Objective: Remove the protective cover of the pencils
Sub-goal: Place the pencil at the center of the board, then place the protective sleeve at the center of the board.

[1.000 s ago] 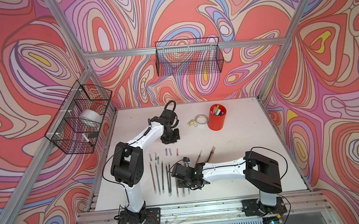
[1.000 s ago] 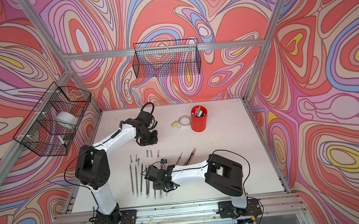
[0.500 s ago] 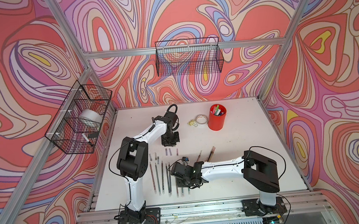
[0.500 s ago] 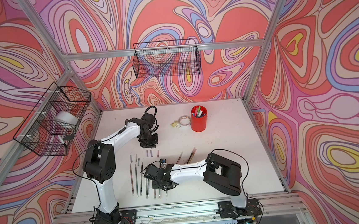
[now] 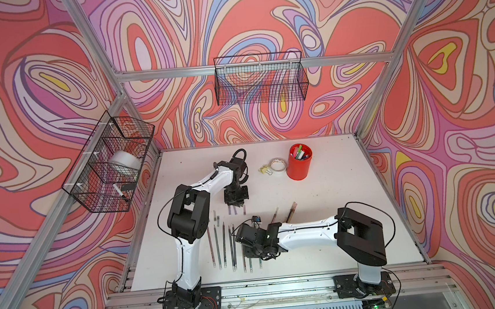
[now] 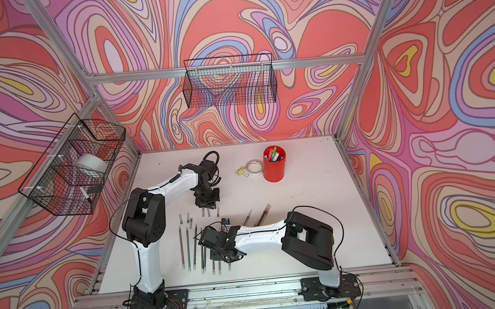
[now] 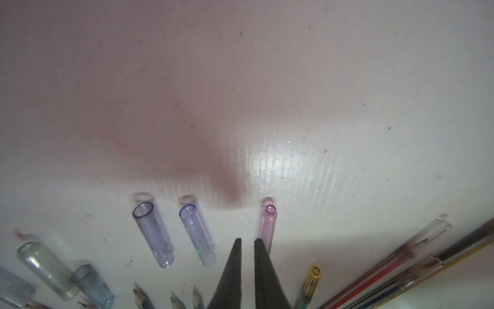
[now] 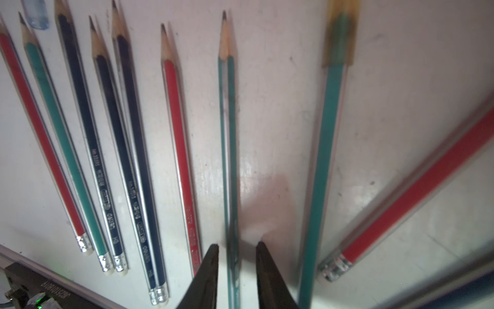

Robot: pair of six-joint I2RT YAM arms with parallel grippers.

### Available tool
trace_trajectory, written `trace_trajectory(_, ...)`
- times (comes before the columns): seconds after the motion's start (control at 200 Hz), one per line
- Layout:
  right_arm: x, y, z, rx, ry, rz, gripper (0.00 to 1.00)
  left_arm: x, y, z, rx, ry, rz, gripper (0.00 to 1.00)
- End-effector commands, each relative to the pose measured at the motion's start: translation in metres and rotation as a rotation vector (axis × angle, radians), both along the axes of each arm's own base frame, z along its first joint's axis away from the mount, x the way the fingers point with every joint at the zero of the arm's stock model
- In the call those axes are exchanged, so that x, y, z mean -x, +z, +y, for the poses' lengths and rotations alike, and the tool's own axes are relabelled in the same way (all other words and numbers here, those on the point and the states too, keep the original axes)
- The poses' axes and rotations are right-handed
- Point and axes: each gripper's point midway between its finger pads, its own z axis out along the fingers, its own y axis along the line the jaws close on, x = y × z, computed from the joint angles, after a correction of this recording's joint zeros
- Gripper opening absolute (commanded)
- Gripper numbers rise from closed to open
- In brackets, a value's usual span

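The right tool (image 8: 237,244) stands partly spread, its dark fingertips (image 8: 209,267) straddling a bare green pencil (image 8: 230,133). A sliver of worktop (image 8: 401,80) shows on either side of the shaft, so the tool pinches nothing. That pencil runs straight out from between the jaws, its sharpened tip pointing away from the tool. The other pencils (image 8: 107,149) fan out to one side of the tool, bare-tipped with red, green and black shafts. On the tool's other side, just beside it, lies a second green pencil (image 8: 324,160) with a yellowish cover (image 8: 340,40) on its tip, and farther out a blurred red pencil (image 8: 417,192) lies aslant. The left tool (image 7: 247,240) is pressed nearly together with nothing between its jaws, hanging close over the worktop. A pink cover (image 7: 268,224) lies just beside one of its fingertips, apparently not touching it, and two clear covers (image 7: 153,235) lie loose a little to the other side. In a top view the left arm (image 5: 188,256) rises from its base at the front rail, folds at the elbow and reaches away, wrist bent so its tool points down beyond the pencil tips. The right arm (image 5: 307,235) stretches low across the worktop toward the left arm's side, its tool angled down over the row of pencils.
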Motion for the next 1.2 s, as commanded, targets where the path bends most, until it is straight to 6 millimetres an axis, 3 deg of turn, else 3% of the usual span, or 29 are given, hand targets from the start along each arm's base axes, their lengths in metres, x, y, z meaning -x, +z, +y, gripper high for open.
trace_trajectory(0.0, -0.012, 0.03, 0.0, -0.013, -0.004, -0.064, 0.29, 0.006, -0.001, 0.002, -0.016, -0.008, 0.041, 0.01)
trace_trajectory(0.155, -0.018, 0.054, -0.008, -0.021, -0.025, -0.121, 0.3, 0.008, -0.005, 0.0, -0.012, -0.011, 0.055, 0.04)
trace_trajectory(0.32, -0.023, 0.073, -0.032, -0.002, -0.079, -0.176, 0.33, 0.01, -0.008, 0.0, -0.02, -0.007, 0.064, 0.07)
trace_trajectory(0.541, -0.018, 0.061, -0.053, 0.025, -0.14, -0.16, 0.34, 0.012, -0.012, -0.001, -0.017, -0.008, 0.08, 0.1)
trace_trajectory(0.816, -0.018, 0.05, -0.046, 0.039, -0.132, -0.13, 0.35, 0.013, -0.014, 0.001, -0.029, -0.005, 0.089, 0.19)
trace_trajectory(1.197, -0.013, 0.032, -0.042, 0.062, -0.125, -0.082, 0.34, 0.012, -0.011, 0.002, -0.037, -0.007, 0.079, 0.2)
